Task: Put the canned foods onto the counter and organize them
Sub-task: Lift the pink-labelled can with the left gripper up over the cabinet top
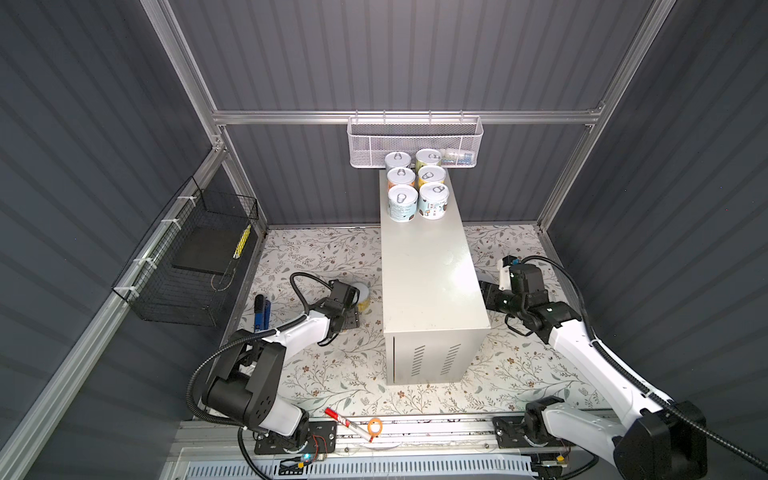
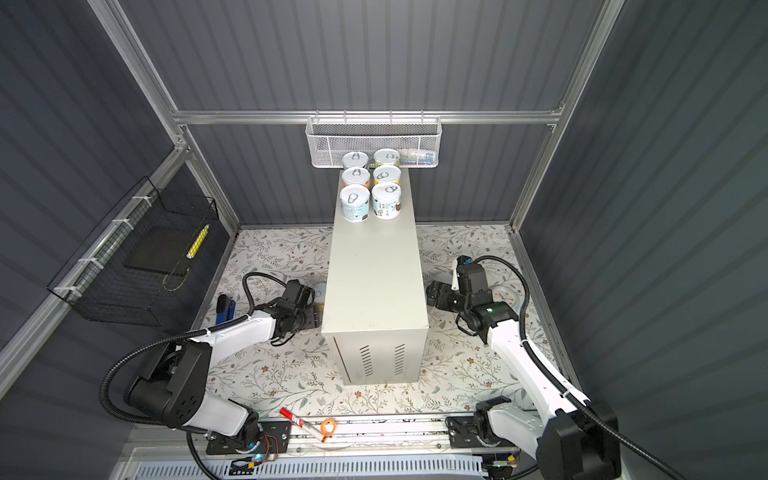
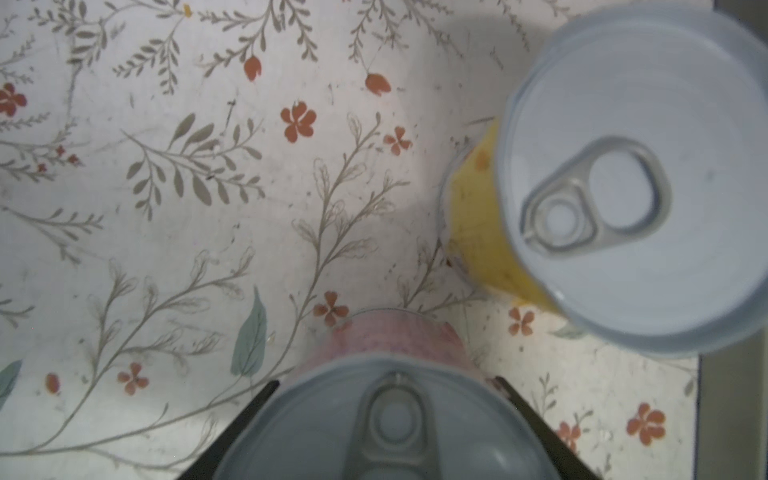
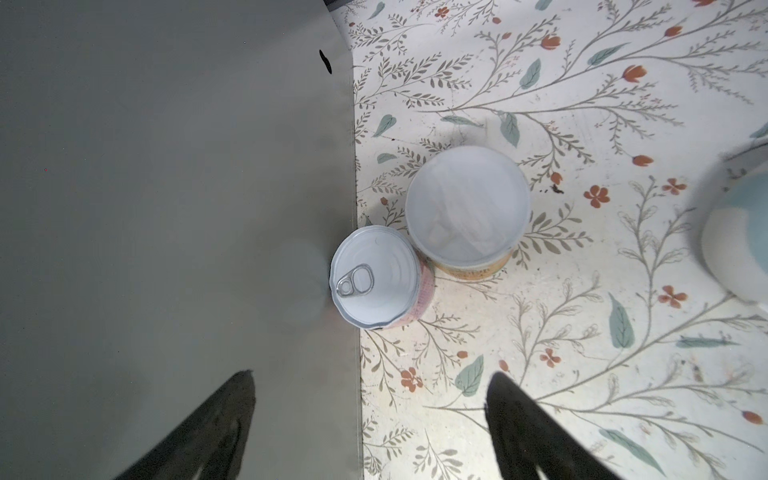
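Pink paper wraps a small round tin with a silver pull-ring lid (image 3: 390,419). It sits right between the jaws of the left gripper (image 3: 386,382). The black fingers (image 3: 552,446) hug both of its sides, so the jaws look to be pinching the pink tin. It stands on the white flowery mat (image 3: 187,270).

What could go wrong? The tin is round and smooth, so it could slip or tip if the squeeze is weak or off the middle. A yellow round tin with a silver lid (image 3: 636,178) stands close to one side of the jaws, and a crooked lift could bump it over. The long cream metal box, the counter (image 1: 428,282), is tall, so a low lift could knock the tin on its edge.

The pink tin stands straight up, ring on top, with no dent that I can see.

The right gripper (image 4: 372,376) has its jaws spread wide and holds nothing. Ahead of those jaws, an orange-pink tin (image 4: 374,278) stands just beside the box wall. Six tins (image 1: 401,178) stand in two neat rows on the box top, well away from both grippers.
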Controlling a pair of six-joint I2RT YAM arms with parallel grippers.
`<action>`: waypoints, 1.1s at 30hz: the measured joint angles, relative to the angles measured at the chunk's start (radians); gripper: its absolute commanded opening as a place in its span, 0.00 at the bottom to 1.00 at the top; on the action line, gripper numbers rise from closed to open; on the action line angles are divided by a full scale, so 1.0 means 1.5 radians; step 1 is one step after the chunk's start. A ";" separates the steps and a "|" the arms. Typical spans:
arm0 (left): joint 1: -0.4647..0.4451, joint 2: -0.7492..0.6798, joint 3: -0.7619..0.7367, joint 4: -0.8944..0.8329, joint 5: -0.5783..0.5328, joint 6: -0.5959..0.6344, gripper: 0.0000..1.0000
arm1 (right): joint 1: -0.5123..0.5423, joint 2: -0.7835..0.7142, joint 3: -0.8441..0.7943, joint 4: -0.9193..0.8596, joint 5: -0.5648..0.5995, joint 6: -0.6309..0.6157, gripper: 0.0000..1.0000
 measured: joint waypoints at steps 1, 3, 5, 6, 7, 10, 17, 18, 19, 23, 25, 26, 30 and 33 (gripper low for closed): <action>0.000 -0.011 0.000 -0.013 0.005 0.000 0.00 | 0.000 0.000 0.000 0.000 -0.001 0.000 0.88; 0.000 -0.050 0.002 -0.053 0.020 0.001 0.00 | 0.000 -0.002 0.000 -0.001 -0.003 0.001 0.88; 0.000 -0.094 0.015 -0.102 0.035 0.005 0.00 | 0.000 -0.006 0.000 -0.001 -0.006 0.001 0.88; 0.000 -0.120 0.030 -0.130 0.043 0.010 0.00 | 0.000 -0.010 0.000 -0.003 -0.007 0.000 0.88; 0.000 -0.140 0.047 -0.154 0.047 0.016 0.00 | 0.000 -0.014 0.000 -0.005 -0.007 0.000 0.88; 0.000 -0.190 0.136 -0.228 0.051 0.044 0.00 | 0.000 -0.028 0.001 -0.010 -0.008 0.000 0.88; 0.000 -0.207 0.340 -0.348 0.027 0.129 0.00 | 0.000 -0.037 0.023 -0.022 -0.007 -0.003 0.88; 0.000 -0.209 0.363 -0.363 0.026 0.141 0.00 | 0.000 -0.037 0.030 -0.025 -0.007 -0.003 0.88; 0.000 -0.209 0.384 -0.376 0.027 0.152 0.00 | 0.000 -0.038 0.034 -0.026 -0.007 -0.004 0.89; 0.000 -0.200 0.514 -0.434 0.050 0.199 0.00 | 0.000 -0.045 0.041 -0.029 -0.007 -0.006 0.88; 0.000 -0.186 0.583 -0.447 0.076 0.219 0.00 | 0.000 -0.051 0.041 -0.033 -0.007 -0.006 0.88; 0.000 -0.177 0.614 -0.452 0.092 0.228 0.00 | 0.000 -0.055 0.041 -0.034 -0.007 -0.006 0.88; 0.000 -0.128 0.710 -0.484 0.166 0.249 0.00 | 0.000 -0.072 0.041 -0.043 -0.007 -0.005 0.88; 0.000 -0.089 0.752 -0.511 0.217 0.256 0.00 | 0.000 -0.091 0.041 -0.049 -0.007 -0.005 0.88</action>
